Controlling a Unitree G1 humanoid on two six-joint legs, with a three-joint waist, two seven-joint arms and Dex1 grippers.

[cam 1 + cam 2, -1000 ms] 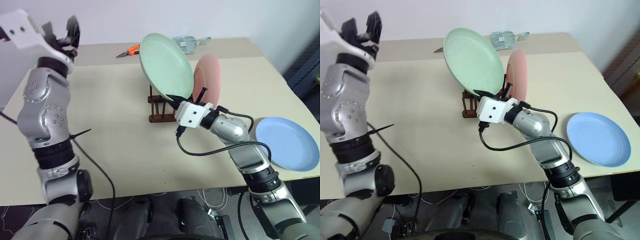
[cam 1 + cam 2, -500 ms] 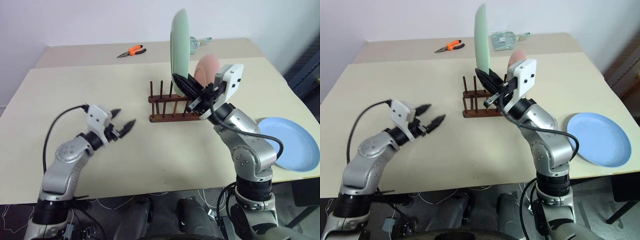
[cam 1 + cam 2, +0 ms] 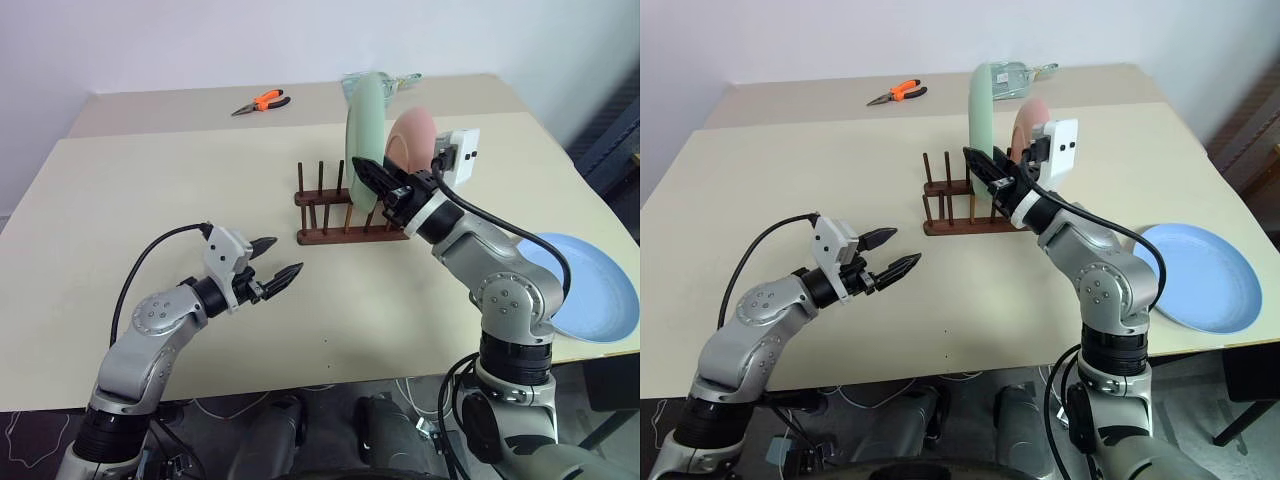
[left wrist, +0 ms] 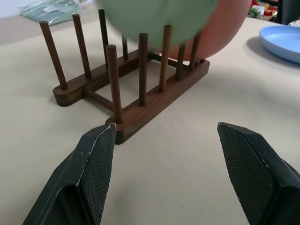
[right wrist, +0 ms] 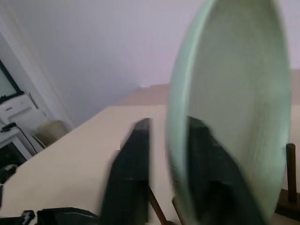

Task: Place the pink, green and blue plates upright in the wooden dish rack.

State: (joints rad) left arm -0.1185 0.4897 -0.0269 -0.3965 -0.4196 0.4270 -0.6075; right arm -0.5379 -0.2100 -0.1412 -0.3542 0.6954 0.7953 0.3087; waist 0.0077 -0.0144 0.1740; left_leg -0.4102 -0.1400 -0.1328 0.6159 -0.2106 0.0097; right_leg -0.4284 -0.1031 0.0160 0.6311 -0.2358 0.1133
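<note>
1. Wooden dish rack (image 3: pixel 345 213) taken as landmark. Slots at its right end blocked: green plate (image 3: pixel 362 135) and pink plate (image 3: pixel 410 145) stand upright there.
2. Right gripper (image 3: pixel 368 180) straddles green plate rim, barring approach from the rack's near right.
3. Rack's left-end pegs bare; bare tabletop (image 3: pixel 150 190) to the rack's left.
4. Orange pliers (image 3: pixel 260 101) lie well behind the rack.

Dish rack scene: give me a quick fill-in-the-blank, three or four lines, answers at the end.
1. The green plate stands upright in the wooden dish rack, just to the left of the ____ plate.
2. The ____ plate lies flat on the table, outside the rack.
3. The right pincer is at the green plate's ____ edge.
4. The orange-handled tool near the table's far edge is a pair of ____.

Missing words: pink; blue; lower; pliers
</note>
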